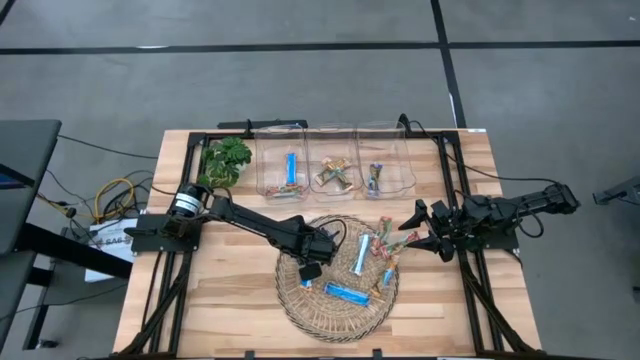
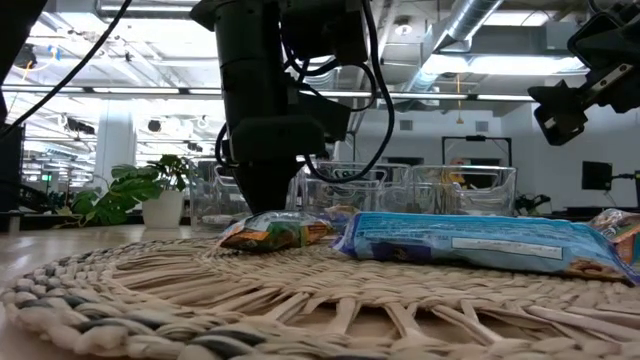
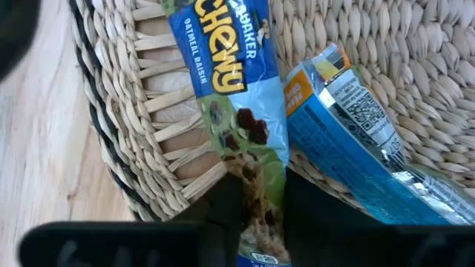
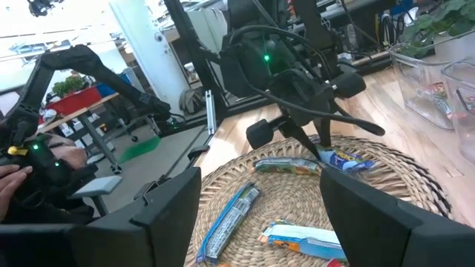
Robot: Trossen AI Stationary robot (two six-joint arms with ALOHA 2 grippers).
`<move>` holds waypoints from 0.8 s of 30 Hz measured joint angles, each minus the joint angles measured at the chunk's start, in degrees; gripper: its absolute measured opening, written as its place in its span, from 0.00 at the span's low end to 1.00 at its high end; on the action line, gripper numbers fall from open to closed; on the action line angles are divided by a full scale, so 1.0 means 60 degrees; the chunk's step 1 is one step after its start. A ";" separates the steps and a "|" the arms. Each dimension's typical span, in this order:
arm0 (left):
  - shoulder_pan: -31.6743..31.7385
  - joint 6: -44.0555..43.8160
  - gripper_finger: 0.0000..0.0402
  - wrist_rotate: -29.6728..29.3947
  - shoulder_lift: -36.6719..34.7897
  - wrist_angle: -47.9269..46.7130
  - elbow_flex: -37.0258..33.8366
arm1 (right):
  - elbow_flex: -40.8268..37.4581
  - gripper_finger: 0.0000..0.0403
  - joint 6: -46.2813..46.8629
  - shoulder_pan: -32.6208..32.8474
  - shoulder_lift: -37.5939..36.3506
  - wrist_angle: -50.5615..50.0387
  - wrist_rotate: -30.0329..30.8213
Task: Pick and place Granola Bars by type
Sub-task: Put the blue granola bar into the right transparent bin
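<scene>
A round wicker basket (image 1: 300,310) holds several wrapped granola bars, blue ones (image 1: 347,293) and multicoloured ones (image 1: 385,232). My left gripper (image 1: 310,268) reaches down into the basket's left part and is shut on a blue and tan bar (image 3: 223,74) that lies over the woven rim. A second blue bar (image 3: 356,141) lies beside it. My right gripper (image 1: 425,232) hovers open above the basket's right edge and touches nothing. In the low view the left gripper (image 2: 265,195) stands over a multicoloured bar (image 2: 275,232). My left gripper pinches the blue and tan bar by one end (image 3: 260,211) between its two fingers (image 3: 223,211). It comes from above, pointing down, as the low view shows. The rest of the bar lies along the basket's weave and rim.
Three clear bins (image 1: 335,172) stand in a row at the table's far side, each with bars inside. A green leafy plant (image 1: 225,160) sits left of them. Black frame rails (image 1: 470,290) run along the table's sides. A person's hand (image 4: 15,178) shows beyond the table.
</scene>
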 joint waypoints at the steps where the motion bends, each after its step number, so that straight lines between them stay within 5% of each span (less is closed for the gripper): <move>1: 0.0000 0.0000 0.15 0.0000 0.0000 0.0007 0.0000 | 0.0000 0.67 0.0003 0.0000 0.0000 0.0002 0.0000; 10: 0.0000 0.0239 0.12 -0.0055 -0.0051 0.0030 0.0345 | 0.0000 0.67 0.0000 0.0003 0.0000 0.0002 0.0000; 15: -0.0004 0.0778 0.12 -0.1056 -0.0431 0.0604 0.0889 | 0.0000 0.67 0.0003 0.0003 0.0001 -0.0002 -0.0003; 24: 0.0218 0.3774 0.11 -0.3094 -0.0798 0.4994 0.1456 | 0.0000 0.67 0.0003 0.0004 0.0000 -0.0002 0.0000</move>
